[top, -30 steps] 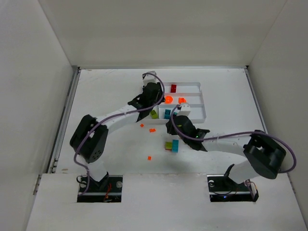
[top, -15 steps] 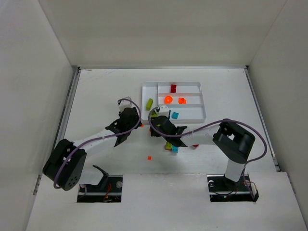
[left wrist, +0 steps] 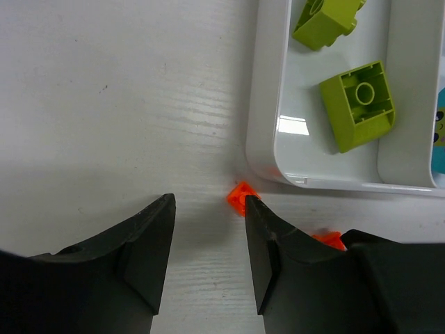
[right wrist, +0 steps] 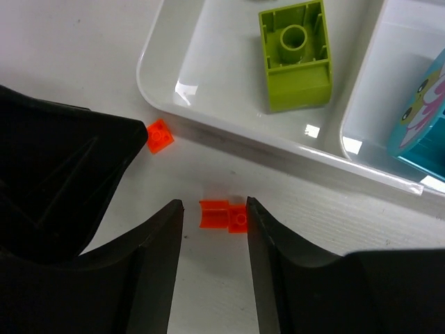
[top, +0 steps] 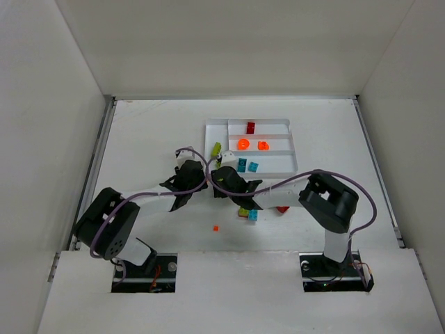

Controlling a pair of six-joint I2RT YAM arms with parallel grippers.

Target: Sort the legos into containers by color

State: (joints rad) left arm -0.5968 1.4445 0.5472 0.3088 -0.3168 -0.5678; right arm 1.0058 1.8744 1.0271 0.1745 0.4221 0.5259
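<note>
My left gripper [left wrist: 207, 205] is open over bare table just off the near left corner of the white tray [left wrist: 268, 156]. A tiny orange lego [left wrist: 238, 195] lies at the tip of its right finger, outside the gap. My right gripper [right wrist: 214, 207] is open and straddles a small orange piece [right wrist: 222, 214] that lies on the table, close against its right finger. In the top view both grippers, left [top: 191, 178] and right [top: 222, 181], meet beside the tray [top: 208, 132]. Lime bricks [right wrist: 295, 56] lie in the tall section.
The tray holds a red brick [top: 250, 127], two orange round pieces [top: 243, 144] and teal pieces [top: 241, 165]. On the table lie a lime and teal cluster [top: 248, 213], a red piece [top: 281, 209] and a small orange bit [top: 215, 227]. The left gripper's finger [right wrist: 62, 174] crowds the right wrist view.
Both grippers have come off the tray down to the table by its near left corner. The right gripper has opened around the orange piece; the left has widened slightly.
</note>
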